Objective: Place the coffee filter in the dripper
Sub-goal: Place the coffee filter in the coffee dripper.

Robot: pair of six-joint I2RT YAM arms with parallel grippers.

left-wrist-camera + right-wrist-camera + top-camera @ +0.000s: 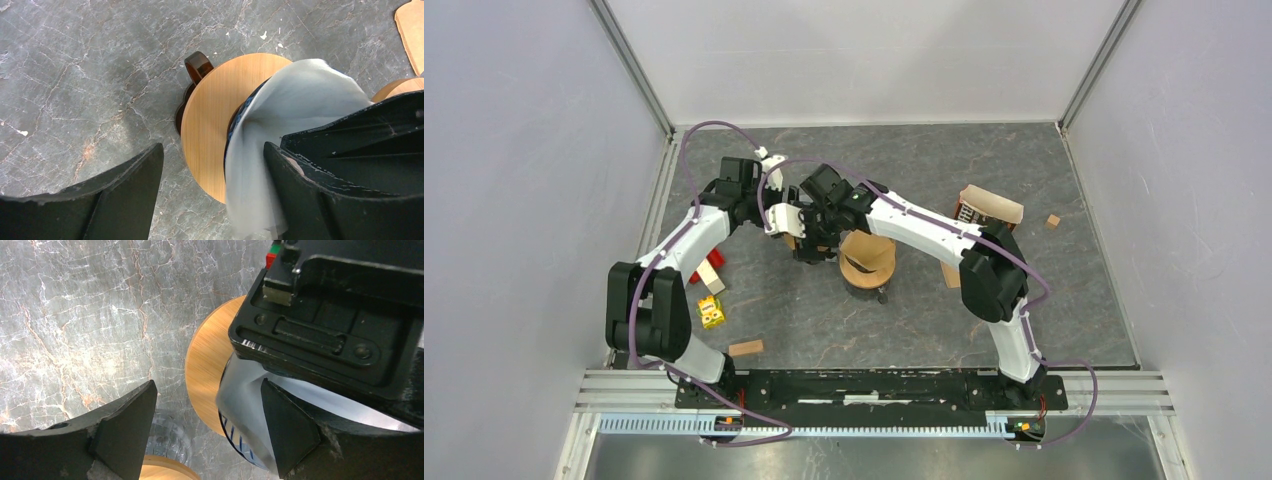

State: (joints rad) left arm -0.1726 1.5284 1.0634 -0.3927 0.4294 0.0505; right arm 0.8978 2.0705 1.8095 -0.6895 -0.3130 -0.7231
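- Left tool (789, 225) and right tool (812, 245) meet mid-worktop (824, 330) in the top view, just left of the carafe (867, 255).
- Left wrist: left tool jaws apart, gripping nothing. White coffee filter (300, 100) stands in the wood-collared dripper (210, 125), leaning on one finger.
- Right wrist: right tool jaws apart, empty, filter beside one finger.

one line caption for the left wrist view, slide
White paper coffee filter sitting in the round wooden-collared dripper on a grey marbled table, framed by the open left gripper.
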